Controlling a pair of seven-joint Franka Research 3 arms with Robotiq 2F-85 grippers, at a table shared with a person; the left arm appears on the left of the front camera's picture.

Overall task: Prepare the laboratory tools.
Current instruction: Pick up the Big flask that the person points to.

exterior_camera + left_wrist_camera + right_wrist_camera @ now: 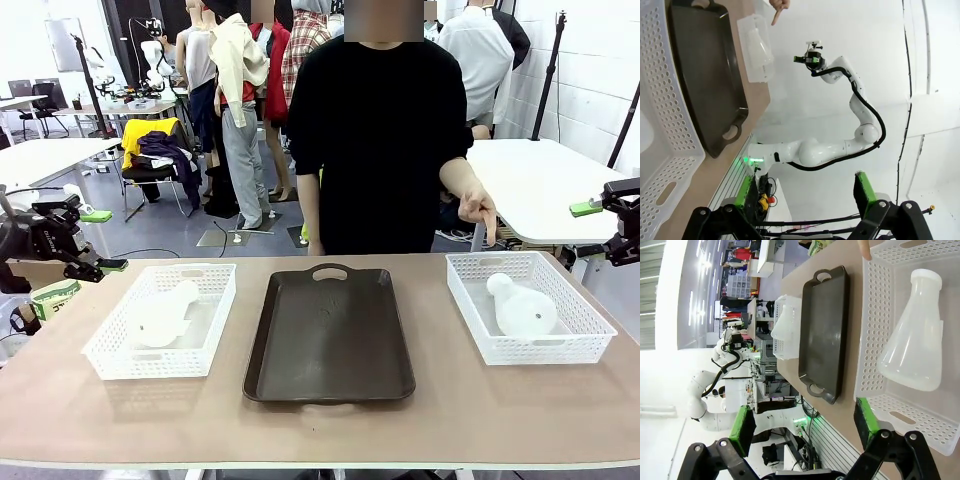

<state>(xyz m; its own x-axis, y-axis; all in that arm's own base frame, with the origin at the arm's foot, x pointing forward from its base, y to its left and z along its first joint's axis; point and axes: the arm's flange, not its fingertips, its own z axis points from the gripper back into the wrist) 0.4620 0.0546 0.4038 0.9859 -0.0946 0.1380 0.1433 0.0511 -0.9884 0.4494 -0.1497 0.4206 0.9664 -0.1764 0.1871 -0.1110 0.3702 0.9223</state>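
we see our left gripper point(105, 240) hanging off the left end of the light brown wooden table point(500, 420), well apart from everything on it. its green-padded fingers are spread with nothing between them. in the left wrist view that gripper point(804, 195) shows both pads far apart, released. our right gripper point(598, 230) hovers beyond the table's right end, likewise spread and holding nothing. in the right wrist view this gripper point(804, 425) has a wide gap between its pads.

a dark brown rectangular tray with handle cut-outs point(330, 340) lies in the middle of the table, nothing on it. to its left stands a white perforated plastic basket point(150, 362). inside it a frosted translucent white conical flask point(165, 315) lies on its side, its neck aimed toward the far side and slightly toward the tray. to the tray's right stands a second white perforated basket point(540, 350). it holds a second frosted conical flask point(525, 308), also on its side, with its neck toward the basket's far left corner. the right wrist view looks down on this second frosted conical flask point(915, 340) resting on the basket floor, its wide base nearer our gripper.

a person in a black top stands at the far side. the person's hand point(478, 208) points one finger down just at the far rim of the right-hand basket. we cannot tell whether it touches.
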